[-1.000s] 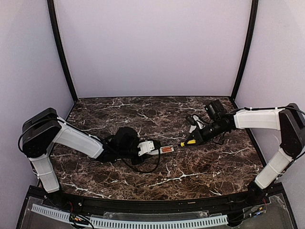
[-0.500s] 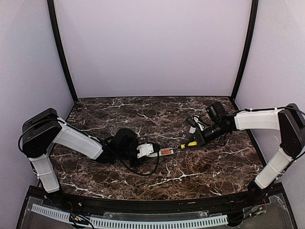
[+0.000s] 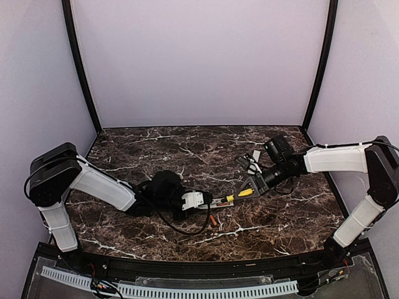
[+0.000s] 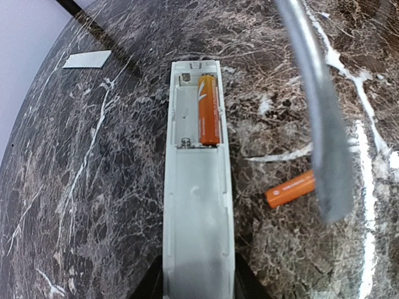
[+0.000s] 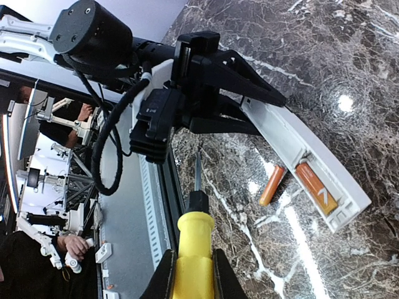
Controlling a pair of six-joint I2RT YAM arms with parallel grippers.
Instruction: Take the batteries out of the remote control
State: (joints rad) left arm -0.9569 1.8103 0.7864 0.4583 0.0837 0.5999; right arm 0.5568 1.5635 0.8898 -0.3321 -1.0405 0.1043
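left claw pinches remote control; one battery in recess; other battery alongside | right claw pinches screwdriver

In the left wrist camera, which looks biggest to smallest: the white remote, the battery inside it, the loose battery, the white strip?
1. remote control
2. seated battery and loose battery: alike; loose one partly hidden
3. white cover strip: looks smallest, but lies farther away, so unsure

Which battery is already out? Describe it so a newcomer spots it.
On the dark marble table, find the white remote control with its open recess. The loose battery lies on the marble beside it, small and orange; the other battery sits inside the recess.
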